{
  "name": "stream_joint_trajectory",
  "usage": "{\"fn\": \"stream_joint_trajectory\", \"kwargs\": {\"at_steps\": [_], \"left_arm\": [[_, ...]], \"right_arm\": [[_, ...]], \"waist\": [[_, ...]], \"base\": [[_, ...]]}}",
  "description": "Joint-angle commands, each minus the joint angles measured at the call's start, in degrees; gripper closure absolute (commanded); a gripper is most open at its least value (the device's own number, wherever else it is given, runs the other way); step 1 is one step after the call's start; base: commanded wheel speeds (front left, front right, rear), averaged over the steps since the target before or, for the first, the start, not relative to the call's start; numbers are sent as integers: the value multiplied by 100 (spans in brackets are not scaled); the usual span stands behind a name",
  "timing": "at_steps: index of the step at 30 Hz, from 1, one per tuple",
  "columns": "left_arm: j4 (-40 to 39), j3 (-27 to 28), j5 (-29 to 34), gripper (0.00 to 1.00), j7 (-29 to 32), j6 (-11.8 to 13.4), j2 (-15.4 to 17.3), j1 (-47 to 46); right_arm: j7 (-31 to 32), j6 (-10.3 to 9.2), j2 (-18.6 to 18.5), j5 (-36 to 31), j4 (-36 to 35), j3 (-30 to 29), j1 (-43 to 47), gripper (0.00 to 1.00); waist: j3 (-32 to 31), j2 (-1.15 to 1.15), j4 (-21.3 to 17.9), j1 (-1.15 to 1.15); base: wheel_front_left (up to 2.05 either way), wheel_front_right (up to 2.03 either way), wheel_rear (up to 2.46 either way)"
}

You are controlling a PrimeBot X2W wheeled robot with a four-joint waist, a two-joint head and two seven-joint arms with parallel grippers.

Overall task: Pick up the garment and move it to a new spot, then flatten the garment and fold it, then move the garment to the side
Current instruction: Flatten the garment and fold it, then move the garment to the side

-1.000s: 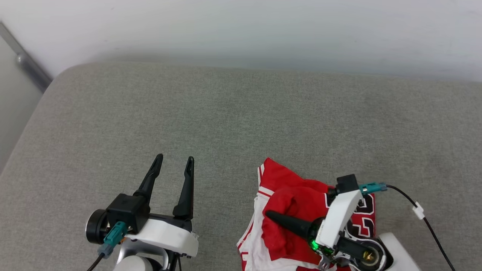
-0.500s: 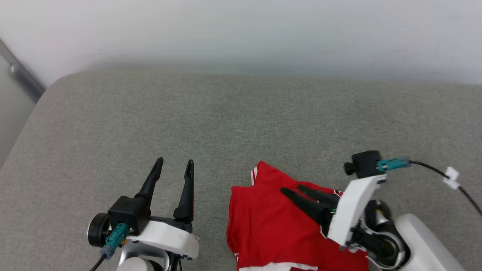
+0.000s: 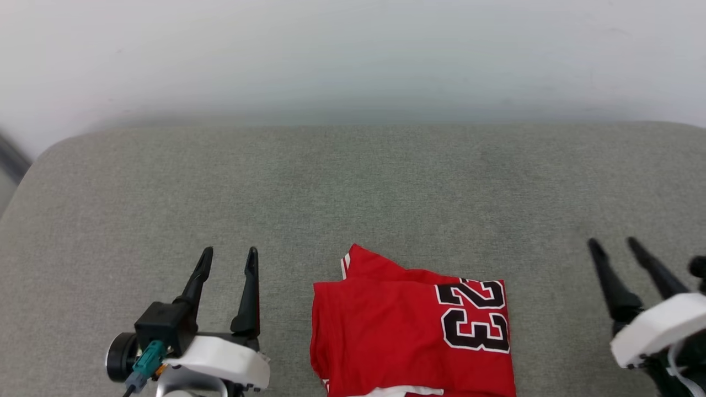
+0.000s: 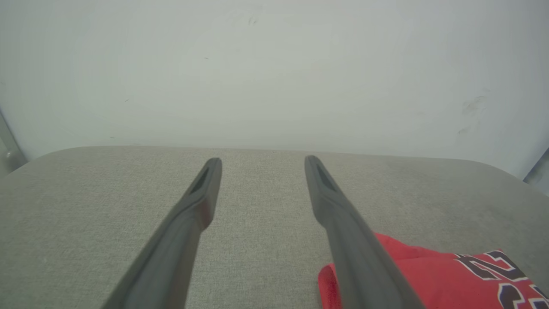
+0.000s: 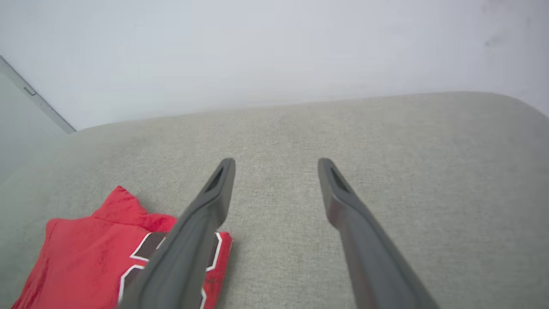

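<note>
Seen from above, we are in a plain indoor room. A broad grey fabric-covered pad (image 3: 353, 182) with rounded corners, soft-looking like a mattress or a sofa seat, sits against a smooth white wall (image 3: 353, 55). A grey metal strip (image 5: 43, 101) slants along the wall near the pad's left end, like the frame of a door or panel. A red jersey (image 3: 386, 331) on the fabric adds a household touch. We cannot tell whether this is a home or a laboratory.

The garment (image 3: 386, 342) is cut off at its near side. The right gripper (image 3: 612, 241) is partly cut at the right edge.
</note>
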Motion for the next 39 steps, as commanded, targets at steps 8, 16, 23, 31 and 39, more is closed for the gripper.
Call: {"fn": "stream_joint_trajectory", "kwargs": {"at_steps": [8,16,23,31,39], "left_arm": [[114,62,20,0,-54,58,115,280],[186,122,91,0,-69,87,152,452],[179,181,54,0,-86,51,89,442],[176,238,45,0,-92,33,20,448],[26,393,149,0,-97,12,-120,289]], "right_arm": [[-736,-2,330,-1113,-1135,-749,858,0],[-987,-2,570,-1503,-1469,-630,1326,0],[-897,-2,649,-1519,-1573,-604,1328,0],[-472,-2,746,-1011,-1427,-757,1380,0],[1461,-2,338,483,-567,-1673,1083,0]], "waist": [[-138,0,-102,0],[-287,0,-178,0],[-281,0,-200,0],[-251,0,-196,0],[-38,0,-11,0]], "base": [[0,0,0],[0,0,0],[0,0,0],[0,0,0],[0,0,0]]}}
